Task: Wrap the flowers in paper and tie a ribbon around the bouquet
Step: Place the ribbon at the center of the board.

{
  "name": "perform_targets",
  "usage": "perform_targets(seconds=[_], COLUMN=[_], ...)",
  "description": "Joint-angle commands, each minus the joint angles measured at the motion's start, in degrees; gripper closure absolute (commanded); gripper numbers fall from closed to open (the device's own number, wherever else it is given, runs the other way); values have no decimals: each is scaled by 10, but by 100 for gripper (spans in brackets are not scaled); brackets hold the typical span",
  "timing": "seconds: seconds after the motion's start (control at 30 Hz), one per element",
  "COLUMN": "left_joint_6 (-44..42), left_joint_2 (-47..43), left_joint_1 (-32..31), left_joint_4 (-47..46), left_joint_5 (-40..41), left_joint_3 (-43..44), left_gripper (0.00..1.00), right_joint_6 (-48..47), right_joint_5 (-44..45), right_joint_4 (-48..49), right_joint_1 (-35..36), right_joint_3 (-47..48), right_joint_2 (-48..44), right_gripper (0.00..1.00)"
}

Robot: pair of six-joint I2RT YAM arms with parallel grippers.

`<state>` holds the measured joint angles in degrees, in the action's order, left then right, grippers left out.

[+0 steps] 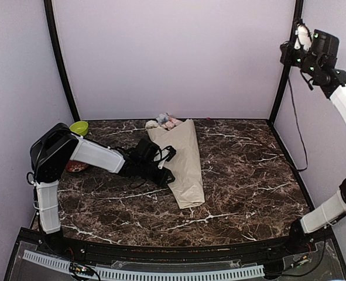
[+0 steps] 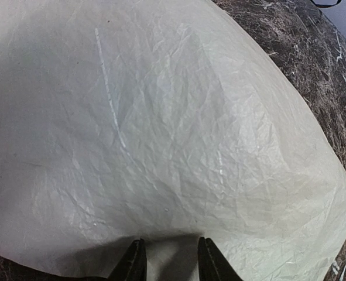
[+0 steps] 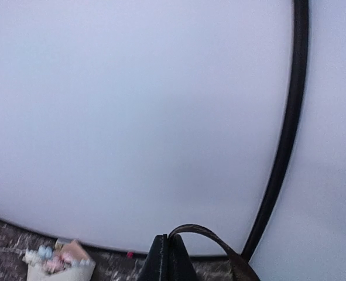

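Observation:
The bouquet point(image 1: 184, 164) lies mid-table as a beige paper cone, narrow end toward me. Pink, white and blue flowers point(image 1: 164, 122) show at its far wide end, small in the right wrist view as flowers point(image 3: 52, 257). My left gripper point(image 1: 168, 170) is at the cone's left edge. In its wrist view, crinkled paper point(image 2: 161, 129) fills the frame, and the left gripper point(image 2: 171, 241) has its jaws part shut on the paper. My right gripper point(image 1: 294, 51) is raised high at the back right. This right gripper point(image 3: 174, 237) is shut on the brown ribbon point(image 3: 219, 237), which arcs down to the right.
A green bowl point(image 1: 79, 127) stands at the back left beside my left arm, and a reddish-brown object point(image 1: 76, 167) lies partly under that arm. Black frame posts point(image 3: 284, 140) run up the back corners. The brown ribbon point(image 1: 298, 129) hangs along the right wall.

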<state>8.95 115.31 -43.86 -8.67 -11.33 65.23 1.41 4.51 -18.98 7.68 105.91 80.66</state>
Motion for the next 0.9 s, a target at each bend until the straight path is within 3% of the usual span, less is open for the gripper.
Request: perform_targets(seconds=[0.0, 0.17, 0.33, 0.43, 0.6, 0.63, 0.77, 0.87], left_joint_6=[-6, -5, -7, -6, -5, -4, -4, -6], left_joint_2=[7, 9, 10, 17, 21, 21, 21, 21], left_joint_1=[7, 7, 7, 7, 7, 7, 7, 7], left_joint_4=[75, 80, 78, 77, 76, 76, 81, 81], left_joint_5=[18, 23, 19, 19, 18, 20, 16, 19], left_joint_3=[-7, -1, 2, 8, 9, 8, 9, 8], left_gripper=[68, 68, 68, 68, 68, 68, 69, 69], right_joint_6=[31, 63, 56, 34, -8, -13, -10, 7], right_joint_5=[-207, -289, -402, -458, -391, -378, -330, -198], right_joint_4=[-19, 22, 13, 6, -89, -103, -116, -118], right_joint_1=[29, 127, 255, 350, 454, 465, 474, 473], right_joint_3=[-153, -370, -489, -506, -457, -444, -413, -403], right_joint_2=[-13, -11, 8, 40, 143, 155, 154, 133], right_gripper=[100, 100, 100, 100, 100, 92, 42, 19])
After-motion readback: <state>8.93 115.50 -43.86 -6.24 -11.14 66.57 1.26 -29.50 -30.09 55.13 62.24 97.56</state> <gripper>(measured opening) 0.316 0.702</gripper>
